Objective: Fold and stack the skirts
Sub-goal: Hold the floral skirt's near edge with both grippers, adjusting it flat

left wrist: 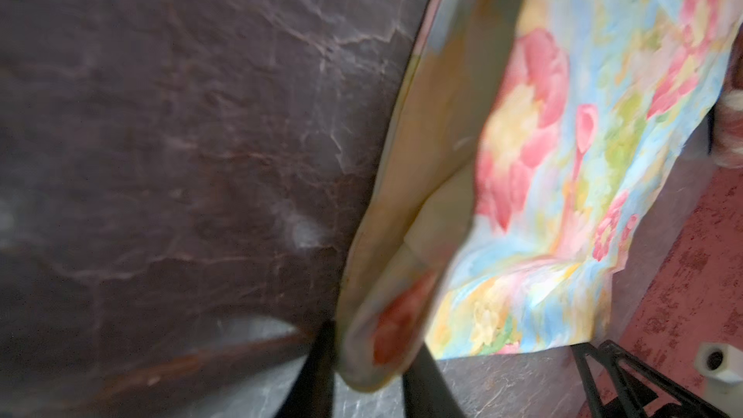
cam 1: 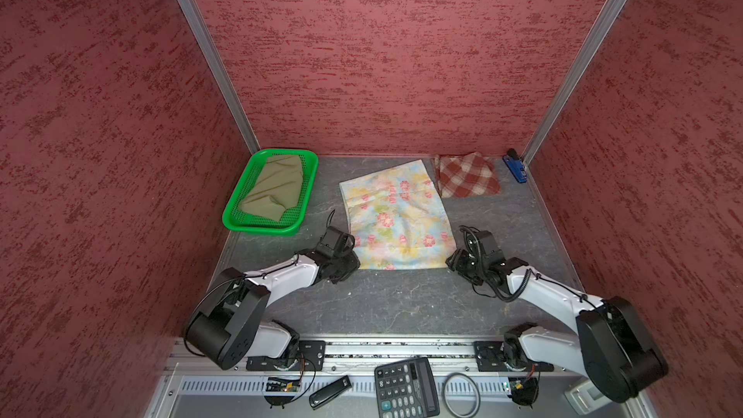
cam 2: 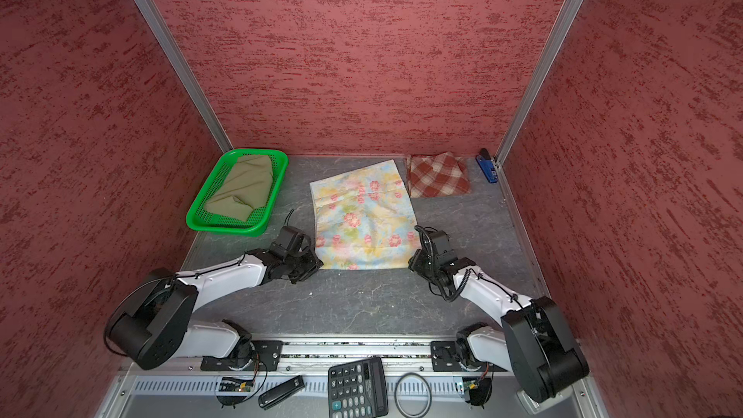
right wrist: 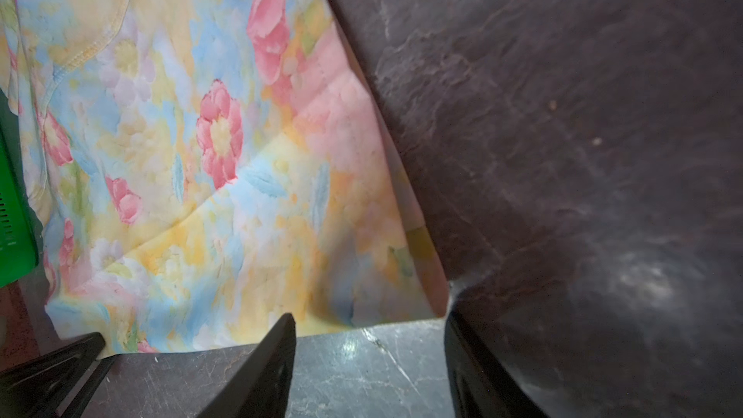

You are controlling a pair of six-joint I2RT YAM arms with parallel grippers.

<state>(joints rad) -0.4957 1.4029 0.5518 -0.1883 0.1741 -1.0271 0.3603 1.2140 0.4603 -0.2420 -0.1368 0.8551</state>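
Since the floral skirt (cam 1: 396, 217) lies flat for folding, left end effector (left wrist: 374, 371) pinches a near corner, right end effector (right wrist: 370, 355) hangs part open at the other.

Lab test booth: red textured panels (cam 1: 382, 54), aluminium posts (cam 1: 208, 50), arms (cam 1: 281, 275) on rail (cam 1: 402, 349) (calculator (cam 1: 406, 388) in front).

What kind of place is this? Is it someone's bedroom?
Probably a robot test booth, not a home: red walls box in a small table, two robot arms sit on a metal rail, and a flowered skirt lies spread out.
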